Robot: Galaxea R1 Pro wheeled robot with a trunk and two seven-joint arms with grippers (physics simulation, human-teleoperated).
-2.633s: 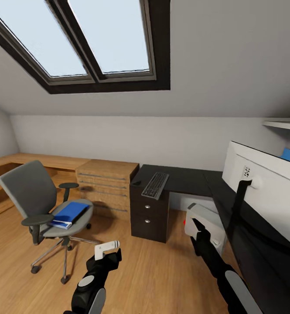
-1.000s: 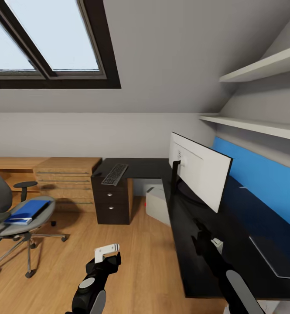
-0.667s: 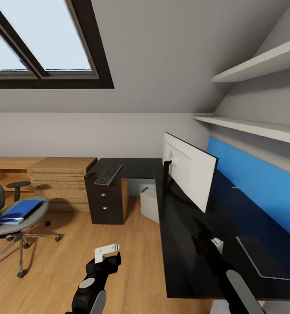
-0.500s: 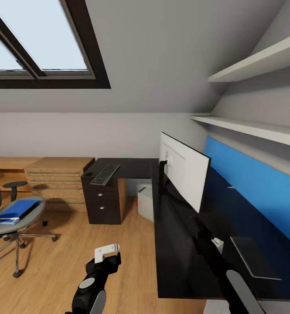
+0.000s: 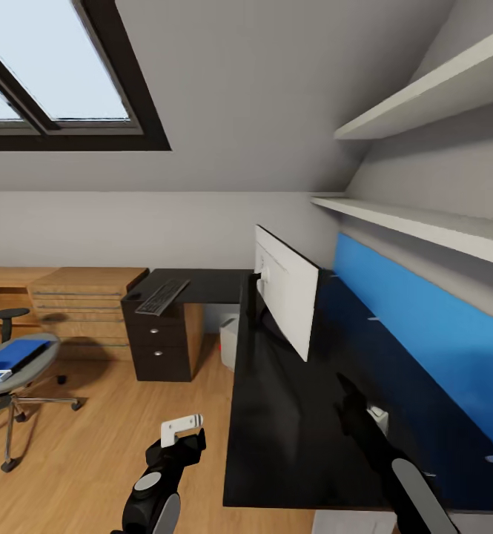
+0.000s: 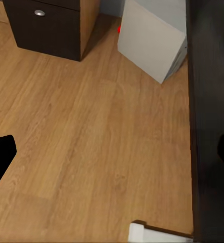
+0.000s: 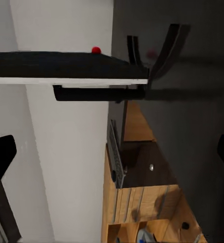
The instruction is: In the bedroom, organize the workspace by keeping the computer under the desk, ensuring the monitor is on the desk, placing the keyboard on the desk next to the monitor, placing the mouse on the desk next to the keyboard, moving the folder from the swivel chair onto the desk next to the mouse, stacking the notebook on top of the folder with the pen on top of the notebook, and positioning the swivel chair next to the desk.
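The black L-shaped counter [image 5: 290, 415] is seen carrying the monitor [image 5: 283, 289] and, at its far end, the keyboard [image 5: 161, 296]. The computer [image 6: 151, 41] stands beneath it. The folder [image 5: 10, 356] lies on the swivel chair [image 5: 12, 374]. Both end effectors [image 6: 112, 157] [image 7: 112, 152] are spread, empty.

Desk [image 5: 290, 445] running along the right wall, monitor [image 5: 285, 300] standing on it; keyboard [image 5: 161, 296] on the desk's far left wing, above the drawer unit [image 5: 157, 348]; computer [image 5: 227, 341] on the floor under the desk; swivel chair [image 5: 9, 367] far left, well apart, folder [image 5: 12, 354] on its seat
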